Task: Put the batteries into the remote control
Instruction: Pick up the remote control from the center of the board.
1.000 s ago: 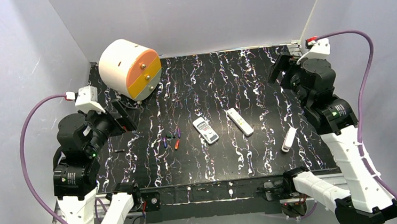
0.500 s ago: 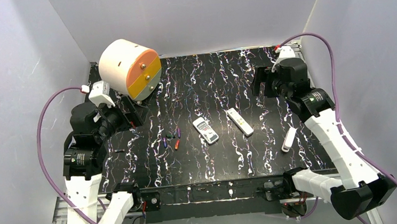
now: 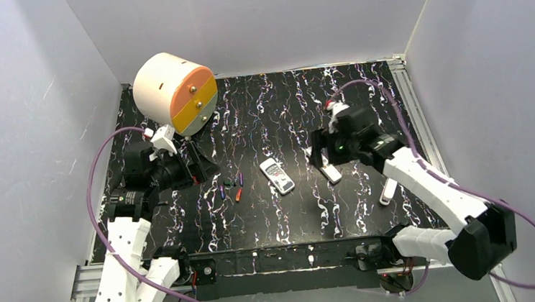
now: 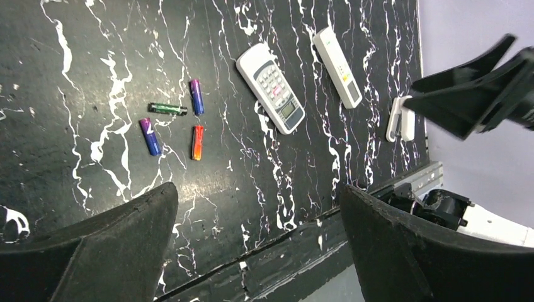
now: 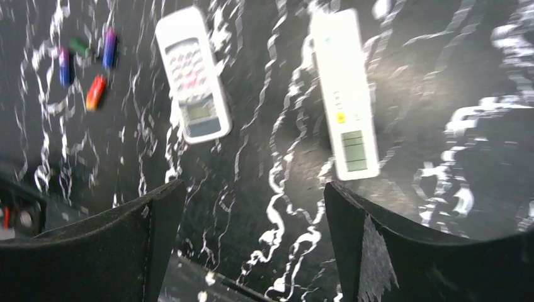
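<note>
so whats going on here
Two robot arms are setting up to load batteries into a remote, and nothing is picked up yet. Four small batteries lie loose on the black table, left of a keypad remote and a slim white remote. The left claw hangs open near the batteries; the right claw hovers open over the slim white remote.

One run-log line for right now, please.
stage: pre-grasp | left gripper: jaws open, empty | right gripper: jaws open, empty, by slim remote | batteries: four, lying loose beside keypad remote
</note>
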{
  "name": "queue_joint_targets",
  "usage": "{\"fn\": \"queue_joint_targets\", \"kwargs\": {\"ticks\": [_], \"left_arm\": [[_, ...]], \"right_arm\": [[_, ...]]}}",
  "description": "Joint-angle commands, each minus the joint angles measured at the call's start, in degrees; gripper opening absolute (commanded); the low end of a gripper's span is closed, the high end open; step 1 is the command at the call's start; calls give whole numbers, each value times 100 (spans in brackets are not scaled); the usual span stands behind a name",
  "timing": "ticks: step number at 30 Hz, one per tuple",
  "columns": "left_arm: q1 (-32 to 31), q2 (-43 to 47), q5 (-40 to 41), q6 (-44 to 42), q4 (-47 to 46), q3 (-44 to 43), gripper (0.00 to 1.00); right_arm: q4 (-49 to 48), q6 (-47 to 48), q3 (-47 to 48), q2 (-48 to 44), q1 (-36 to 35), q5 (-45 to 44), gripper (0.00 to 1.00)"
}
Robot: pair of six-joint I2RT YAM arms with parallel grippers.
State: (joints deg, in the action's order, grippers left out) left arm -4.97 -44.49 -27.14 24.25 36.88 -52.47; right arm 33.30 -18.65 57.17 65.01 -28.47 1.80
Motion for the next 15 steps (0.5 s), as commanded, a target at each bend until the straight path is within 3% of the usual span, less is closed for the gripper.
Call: {"fn": "queue_joint_targets", "kwargs": {"ticks": [1, 7, 15], "left_arm": [[-4, 51, -340, 186, -247, 171, 98], [-4, 8, 53, 214, -304, 289, 98], [-4, 66, 222, 223, -333, 522, 98]], "right_arm": [[-628, -464, -182, 469, -952, -239, 88], [-1045, -373, 220, 1766, -2047, -975, 88], [-623, 262, 1607, 3672, -2352, -1641, 90]]}}
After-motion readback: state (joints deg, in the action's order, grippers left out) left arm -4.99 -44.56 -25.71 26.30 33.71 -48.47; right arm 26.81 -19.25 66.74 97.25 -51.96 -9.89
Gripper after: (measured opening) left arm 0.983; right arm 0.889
